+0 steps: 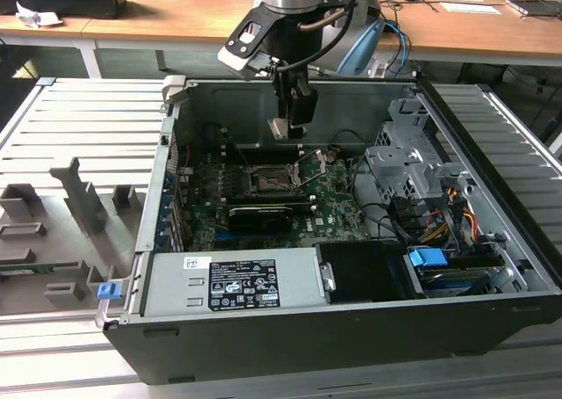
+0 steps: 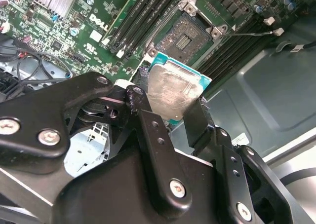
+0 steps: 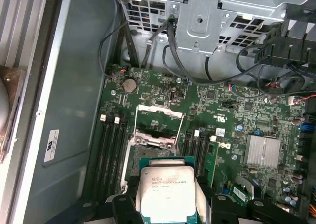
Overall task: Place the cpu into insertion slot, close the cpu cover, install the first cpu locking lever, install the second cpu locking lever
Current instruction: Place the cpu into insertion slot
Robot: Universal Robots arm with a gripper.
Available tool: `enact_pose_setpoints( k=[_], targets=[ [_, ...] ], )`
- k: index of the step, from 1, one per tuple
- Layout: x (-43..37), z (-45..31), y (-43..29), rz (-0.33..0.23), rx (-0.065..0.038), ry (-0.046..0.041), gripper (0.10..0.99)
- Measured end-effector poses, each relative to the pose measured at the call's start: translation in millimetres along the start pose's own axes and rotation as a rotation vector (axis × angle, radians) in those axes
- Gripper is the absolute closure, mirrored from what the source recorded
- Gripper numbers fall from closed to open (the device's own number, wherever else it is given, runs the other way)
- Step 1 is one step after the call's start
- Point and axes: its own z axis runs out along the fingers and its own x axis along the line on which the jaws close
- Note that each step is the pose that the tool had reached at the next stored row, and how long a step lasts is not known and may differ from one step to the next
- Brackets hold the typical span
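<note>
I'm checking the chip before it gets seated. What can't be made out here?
- Underside of the cpu: faces away in both wrist views.
- Its gripped edges: covered by the gripper in the second wrist view.
- Part of the insertion slot: behind the cpu in the first wrist view.
- Slot contacts: too small in the exterior view.

Pale silver cpu point(image 3: 167, 192) edged in teal, black fingers point(image 2: 149, 123), green motherboard point(image 3: 219, 105), dark insertion slot point(image 2: 183, 35) rimmed silver
</note>
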Motion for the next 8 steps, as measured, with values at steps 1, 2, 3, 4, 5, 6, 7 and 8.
enact_pose_setpoints(
  k=[1,2,3,4,5,6,7,8],
  targets=[
    [0.0,1.1,-0.1,0.001,0.000,-0.0002,0.561],
    [0.0,1.7,-0.2,0.001,0.000,-0.0002,0.561],
    [0.0,2.2,-0.2,0.001,0.000,-0.0002,0.561],
    [0.0,3.2,-0.3,0.002,0.000,-0.0002,0.561],
    [-0.1,3.9,-0.4,0.002,0.000,-0.0002,0.561],
    [-0.1,4.5,-0.5,0.002,0.000,-0.0002,0.561],
    [-0.1,5.1,-0.5,0.002,0.000,-0.0003,0.561],
    [-0.1,5.5,-0.5,0.002,0.000,-0.0003,0.561]
  ],
)
